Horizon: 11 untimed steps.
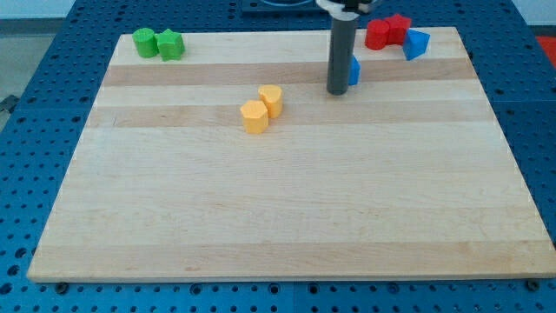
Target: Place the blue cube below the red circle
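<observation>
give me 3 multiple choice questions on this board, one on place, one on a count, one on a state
1. Where are the green blocks?
A. the view's top left
B. the view's bottom right
C. the centre

2. How many yellow blocks are there?
A. one
B. two
C. four

3. How does the blue cube show?
A. fully in the open
B. stacked on a red block
C. mostly hidden behind the rod

Key: 1 A, they sit at the board's top-left corner. 2 B, a pair lies side by side. 3 C, only its right edge shows beside the rod, just above my tip.
</observation>
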Motion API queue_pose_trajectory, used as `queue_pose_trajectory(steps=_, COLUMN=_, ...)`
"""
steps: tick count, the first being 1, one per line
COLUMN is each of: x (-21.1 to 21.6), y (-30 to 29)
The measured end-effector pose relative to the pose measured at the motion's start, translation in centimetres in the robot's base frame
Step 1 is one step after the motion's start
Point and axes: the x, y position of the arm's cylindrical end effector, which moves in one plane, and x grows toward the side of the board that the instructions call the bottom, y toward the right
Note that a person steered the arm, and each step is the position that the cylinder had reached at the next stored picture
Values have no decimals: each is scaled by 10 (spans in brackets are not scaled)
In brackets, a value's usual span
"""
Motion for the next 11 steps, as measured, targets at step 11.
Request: queue_pose_trajectory(steps=11, x=-81, y=32)
